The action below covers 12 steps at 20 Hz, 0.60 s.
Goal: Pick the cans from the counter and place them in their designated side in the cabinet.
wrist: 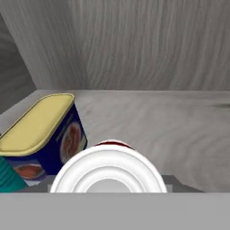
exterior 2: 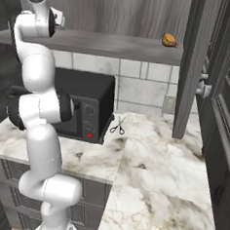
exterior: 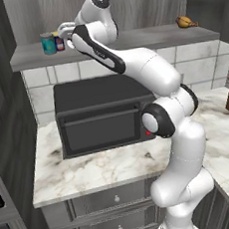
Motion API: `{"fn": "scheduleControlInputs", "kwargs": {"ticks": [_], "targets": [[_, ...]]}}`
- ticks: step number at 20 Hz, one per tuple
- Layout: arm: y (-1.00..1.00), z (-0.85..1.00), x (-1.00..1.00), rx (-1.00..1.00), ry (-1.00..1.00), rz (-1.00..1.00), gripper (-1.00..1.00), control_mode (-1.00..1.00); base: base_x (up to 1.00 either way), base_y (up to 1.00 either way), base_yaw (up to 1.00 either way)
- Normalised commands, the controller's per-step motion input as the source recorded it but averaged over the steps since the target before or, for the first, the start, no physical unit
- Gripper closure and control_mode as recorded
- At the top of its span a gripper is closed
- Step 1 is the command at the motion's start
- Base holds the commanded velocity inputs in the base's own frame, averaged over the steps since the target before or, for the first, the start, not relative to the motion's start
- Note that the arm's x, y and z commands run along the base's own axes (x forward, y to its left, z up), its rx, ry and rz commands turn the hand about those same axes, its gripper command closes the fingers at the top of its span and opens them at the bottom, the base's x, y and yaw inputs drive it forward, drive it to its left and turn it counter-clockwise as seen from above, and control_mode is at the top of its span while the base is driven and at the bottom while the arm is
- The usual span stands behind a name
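Left end of the cabinet (exterior: 128,40) shelf: teal can (exterior: 48,44) stands farthest left, and the yellow-topped blue can (wrist: 42,134) sits just beside it, already on the board. Right against that, the red can (wrist: 112,144) fills the bottom of the hand view, its white lid (wrist: 108,173) facing the camera; in the left base view the gripper (exterior: 64,32) is at this same spot, close over the cans. Jaws: fingertips not discernible in any view, so cannot tell whether they are clamped on the red can or have let go, nor whether the can rests on the shelf or hangs just above it. Judgement: one can placed, the second at its place or nearly so; what remains is release and retreat, if not yet done. The counter (exterior: 107,167) below carries no can, only the black microwave (exterior: 101,115); scissors (exterior 2: 118,125) lie to its right. Far right of the shelf, a brown-orange food item (exterior 2: 169,40), well apart from the cans. Arm pose: upright from base, elbow folded, forearm reaching up and left to shelf height.
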Motion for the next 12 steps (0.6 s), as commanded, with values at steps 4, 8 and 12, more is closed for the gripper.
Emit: {"fn": "scheduleControlInputs", "kwargs": {"ticks": [4,8,12], "targets": [[0.02,-0.14,0.14,-0.01,0.04,0.0,1.0,-1.0,0.0,0.0,0.0],[0.01,-0.17,0.11,-0.01,0.01,0.0,-1.0,-1.0,0.0,0.0,0.0],[0.0,-0.17,0.09,-0.01,0.0,0.0,-1.0,-1.0,0.0,0.0,0.0]]}}
